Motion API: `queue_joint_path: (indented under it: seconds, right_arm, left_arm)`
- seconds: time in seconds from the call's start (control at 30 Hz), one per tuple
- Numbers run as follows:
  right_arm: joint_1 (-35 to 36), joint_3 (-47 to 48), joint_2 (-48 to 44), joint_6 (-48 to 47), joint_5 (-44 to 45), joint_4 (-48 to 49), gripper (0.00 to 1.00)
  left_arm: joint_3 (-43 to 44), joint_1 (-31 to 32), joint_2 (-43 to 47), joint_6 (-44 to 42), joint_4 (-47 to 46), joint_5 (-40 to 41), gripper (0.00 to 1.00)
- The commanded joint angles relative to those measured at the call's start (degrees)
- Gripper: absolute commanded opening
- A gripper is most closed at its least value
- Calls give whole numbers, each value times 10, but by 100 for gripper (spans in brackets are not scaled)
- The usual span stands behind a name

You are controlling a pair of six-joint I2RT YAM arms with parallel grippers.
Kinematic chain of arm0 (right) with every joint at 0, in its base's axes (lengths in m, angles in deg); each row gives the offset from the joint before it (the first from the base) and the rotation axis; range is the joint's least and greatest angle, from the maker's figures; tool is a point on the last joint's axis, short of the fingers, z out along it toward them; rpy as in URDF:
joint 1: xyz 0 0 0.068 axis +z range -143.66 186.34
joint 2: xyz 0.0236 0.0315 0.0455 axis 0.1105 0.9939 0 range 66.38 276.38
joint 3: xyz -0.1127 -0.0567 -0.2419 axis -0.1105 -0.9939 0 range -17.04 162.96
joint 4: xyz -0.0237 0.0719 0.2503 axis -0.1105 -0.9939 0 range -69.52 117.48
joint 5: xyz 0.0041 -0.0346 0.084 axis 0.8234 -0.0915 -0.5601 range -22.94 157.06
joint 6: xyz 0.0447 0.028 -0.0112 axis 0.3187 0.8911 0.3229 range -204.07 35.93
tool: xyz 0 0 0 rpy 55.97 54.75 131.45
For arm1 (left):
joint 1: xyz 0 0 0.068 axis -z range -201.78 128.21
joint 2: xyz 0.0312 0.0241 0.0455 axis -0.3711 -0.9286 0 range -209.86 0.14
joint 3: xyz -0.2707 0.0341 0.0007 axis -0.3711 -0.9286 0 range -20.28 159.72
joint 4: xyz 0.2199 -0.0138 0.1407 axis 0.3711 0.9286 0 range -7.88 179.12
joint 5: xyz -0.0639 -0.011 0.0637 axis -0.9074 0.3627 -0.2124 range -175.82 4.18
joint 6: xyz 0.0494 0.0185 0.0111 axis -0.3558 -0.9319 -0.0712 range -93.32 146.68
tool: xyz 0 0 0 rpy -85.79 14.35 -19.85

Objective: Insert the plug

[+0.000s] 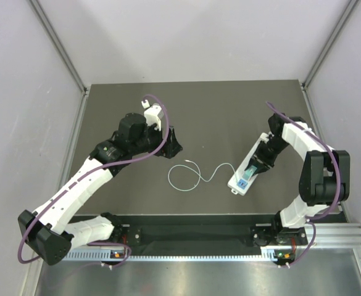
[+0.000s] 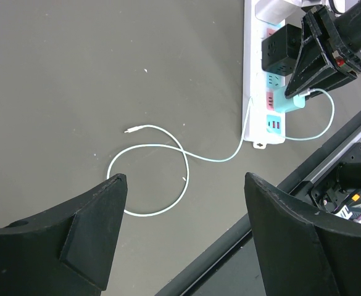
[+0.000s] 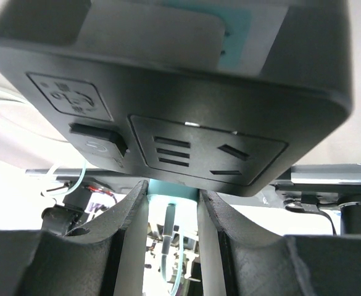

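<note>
A black adapter (image 2: 278, 52) sits in the white power strip (image 1: 237, 181) near the surface's right edge, just beside the teal plug (image 2: 289, 102). The plug's pale cable (image 1: 189, 176) loops toward the middle. The right pincer (image 3: 173, 206) angles down, pinching the plug at the strip. The left pincer (image 1: 171, 145) hovers spread, left of centre.

Dark grey table (image 1: 199, 117) fills the middle of the overhead view, matte and flat. Up close, there's a tiny white speck (image 2: 145, 70) on it. Pale panels close in three sides: left wall (image 1: 20, 92), back wall (image 1: 192, 37), right wall (image 1: 356, 98). A left post (image 1: 57, 40) and a right post (image 1: 331, 40), both aluminium, run along the back corners. On the near edge lies a slotted cable duct (image 1: 192, 255), with an aluminium rail (image 1: 347, 233) at its right end. A black cube adapter (image 2: 279, 52) shows top right in the left wrist view.
</note>
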Motion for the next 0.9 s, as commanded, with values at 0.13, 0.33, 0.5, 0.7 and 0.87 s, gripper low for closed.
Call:
queue_joint_path:
  seconds: [0.13, 0.33, 0.5, 0.7, 0.87]
  right_arm:
    - [-1, 21, 14, -12, 28, 14, 0]
    - [-2, 20, 13, -16, 23, 25, 0]
    - [-2, 42, 17, -21, 37, 11, 0]
    - [-3, 53, 18, -21, 43, 2, 0]
    - [-2, 25, 11, -13, 29, 19, 0]
  left_arm:
    - [-2, 1, 15, -9, -14, 1, 81]
    - [-3, 1, 15, -9, -13, 2, 81]
    - [-3, 1, 13, -9, -13, 1, 81]
    - [-2, 1, 12, -9, -13, 1, 81]
    - [-3, 1, 12, -9, -14, 0, 81]
